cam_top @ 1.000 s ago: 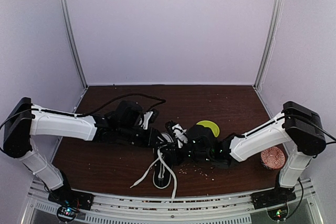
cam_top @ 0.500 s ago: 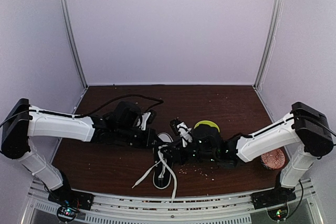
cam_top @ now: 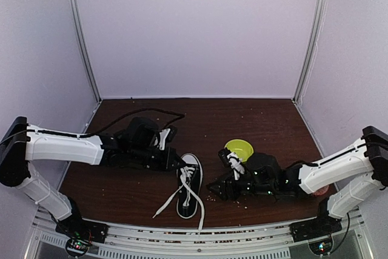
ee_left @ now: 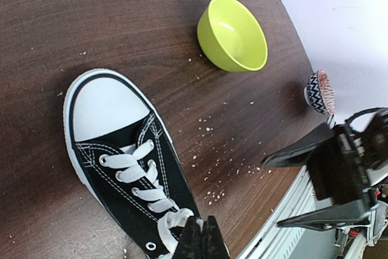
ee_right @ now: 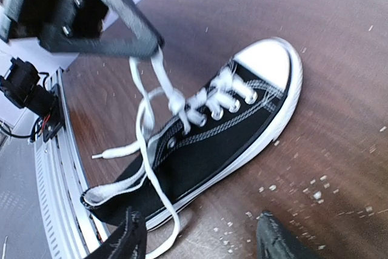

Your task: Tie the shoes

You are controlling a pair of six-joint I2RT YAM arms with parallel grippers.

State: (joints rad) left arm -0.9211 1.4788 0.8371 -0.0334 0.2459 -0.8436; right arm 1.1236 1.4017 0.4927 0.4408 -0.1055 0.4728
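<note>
Left pincer (ee_left: 203, 238) is pinched tight on a white lace (ee_right: 159, 68), with the shoe (ee_right: 230, 125) just beneath its tips. Right pincer (ee_right: 200, 241) gapes wide, holding nothing, the shoe just ahead.

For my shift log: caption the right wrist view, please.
Left gripper shut on a white lace above the black sneaker; right gripper open.
</note>
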